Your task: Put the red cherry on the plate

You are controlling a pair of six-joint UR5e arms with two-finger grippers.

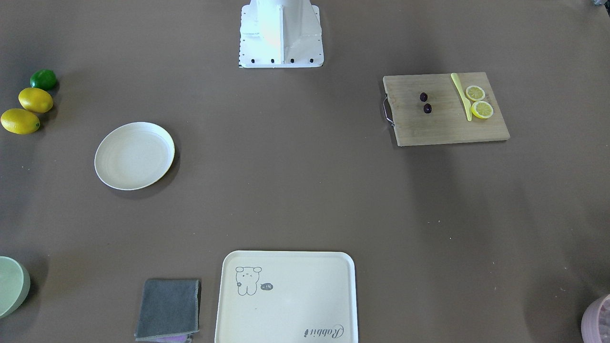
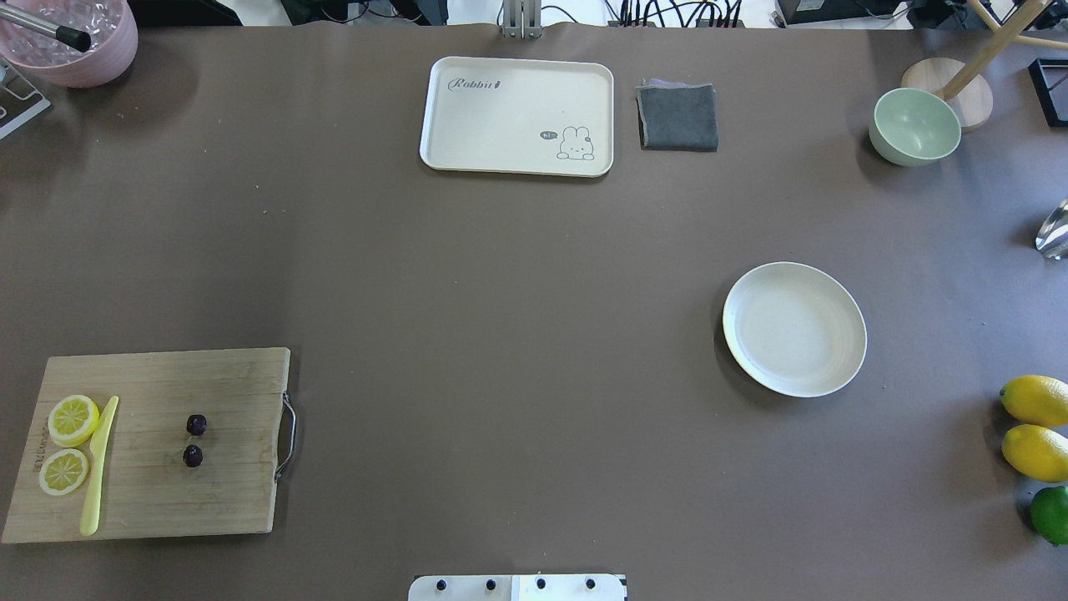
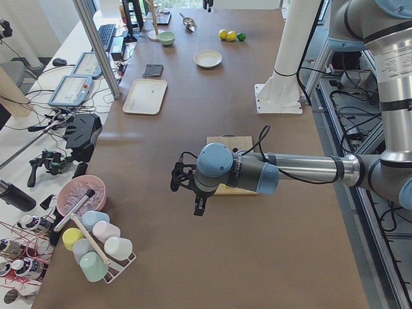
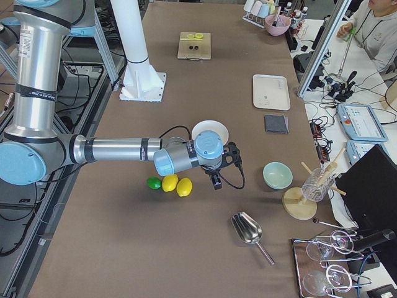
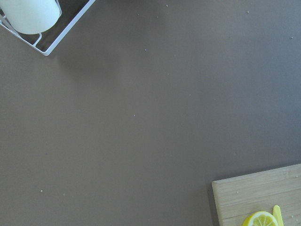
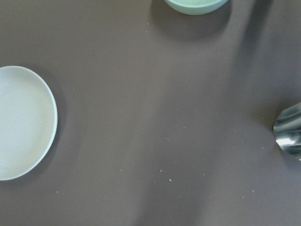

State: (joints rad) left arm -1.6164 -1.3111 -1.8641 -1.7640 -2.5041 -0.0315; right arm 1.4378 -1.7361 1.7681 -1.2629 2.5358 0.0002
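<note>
Red cherry (image 2: 193,456) on cutting board (image 2: 209,501), stem indistinct

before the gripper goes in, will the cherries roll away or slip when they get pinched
Probably apt to roll: the red cherry is two tiny round balls lying loose on the flat cutting board. Likely very light, being far smaller than the lemon slices. A pinch could squirt it sideways.

Brown-covered table (image 2: 501,292), cluttered side desk (image 3: 35,80)
</note>
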